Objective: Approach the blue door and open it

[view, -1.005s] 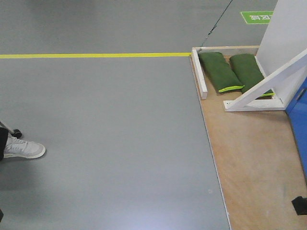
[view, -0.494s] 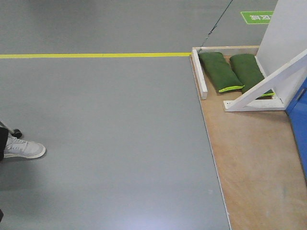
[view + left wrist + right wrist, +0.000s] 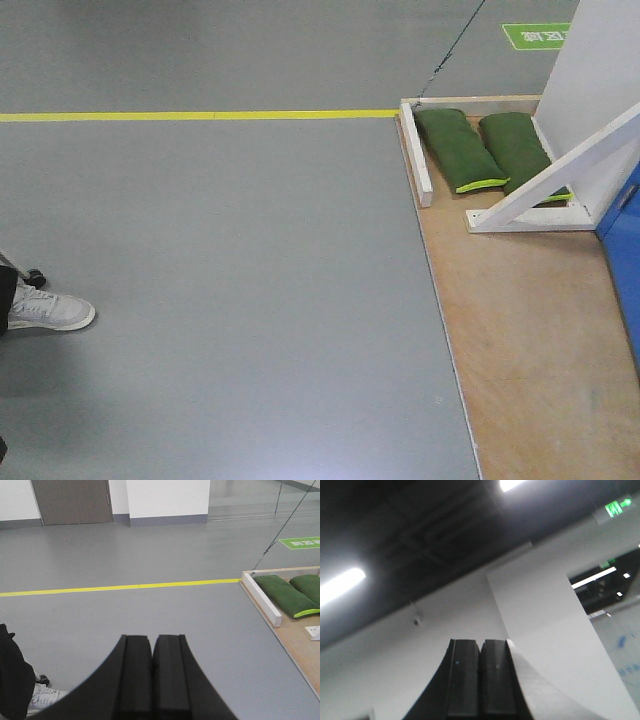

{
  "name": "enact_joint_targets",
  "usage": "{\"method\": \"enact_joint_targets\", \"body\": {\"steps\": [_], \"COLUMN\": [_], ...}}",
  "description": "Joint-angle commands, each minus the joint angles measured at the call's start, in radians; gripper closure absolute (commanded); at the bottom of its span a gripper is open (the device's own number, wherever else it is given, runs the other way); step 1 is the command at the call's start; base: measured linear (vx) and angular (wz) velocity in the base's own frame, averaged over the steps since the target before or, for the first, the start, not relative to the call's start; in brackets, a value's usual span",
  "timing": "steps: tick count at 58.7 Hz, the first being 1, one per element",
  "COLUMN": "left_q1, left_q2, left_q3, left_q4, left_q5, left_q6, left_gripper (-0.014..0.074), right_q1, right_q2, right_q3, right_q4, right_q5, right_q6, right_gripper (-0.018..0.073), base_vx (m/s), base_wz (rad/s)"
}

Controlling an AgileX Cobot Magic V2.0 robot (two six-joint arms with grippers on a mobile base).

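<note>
**Blue door at the right edge of view, both arms' fingers pressed shut**

In the front view only a narrow strip of the blue door [image 3: 625, 270] showed, at the far right edge of the frame. It stood on the right side of a wooden platform [image 3: 530, 330], just near of a white slanted beam [image 3: 560, 170]. A small dark handle or latch could be seen near the top of that strip. Behind the beam rose a white upright panel [image 3: 600, 70]. Two green sandbags [image 3: 460, 150] lay side by side at the far end of the platform, partly under the beam. Grey floor [image 3: 220, 280] filled the left and middle of the view, crossed at the far side by a yellow line [image 3: 200, 116] that ended at the platform's corner. A white shoe [image 3: 50, 310] rested on the floor at the left edge.

The left fingers [image 3: 137, 670] were closed pad against pad with nothing between them, and pointed over the floor towards the yellow line. The right fingers [image 3: 465, 675] were likewise closed together and empty, and pointed upward at a dark ceiling and white walls.
</note>
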Motion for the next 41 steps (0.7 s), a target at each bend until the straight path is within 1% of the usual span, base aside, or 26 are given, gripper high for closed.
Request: {"method": "enact_joint_targets", "body": {"steps": [1,7,12,19,30,41], "left_q1": [-0.006,-0.006,-0.006,-0.006,-0.006,-0.006], "left_q2": [-0.012,-0.012,-0.012,-0.012,-0.012,-0.012], "left_q3": [-0.026,-0.026,-0.026,-0.026,-0.026,-0.026], "left_q4": [-0.002,-0.002,-0.002,-0.002,-0.002,-0.002], "left_q5": [-0.085,-0.085,-0.085,-0.085,-0.085,-0.085], "left_q6": [-0.007,-0.007,-0.007,-0.007,-0.007,-0.007], "left_gripper": [0.0524,0.0524,0.0524,0.0524,0.0524,0.0524], "right_q1": [0.001,0.0,0.0,0.0,0.0,0.0], "right_q2": [0.1,0.163,0.197,0.235,0.298,0.387], "right_q3": [-0.154,-0.244,-0.262,-0.262,-0.259,-0.259], "right_q4": [0.11,0.223,0.269,0.273,0.3,0.3], "right_q5": [-0.134,-0.207,-0.27,-0.325,-0.323,-0.31], "right_q6": [-0.002,-0.002,-0.002,-0.002,-0.002,-0.002], "right_gripper": [0.0547,0.0547,0.0547,0.0547,0.0547,0.0547], "base_vx": [0.0,0.0,0.0,0.0,0.0,0.0], "base_wz": [0.0,0.0,0.0,0.0,0.0,0.0]}}
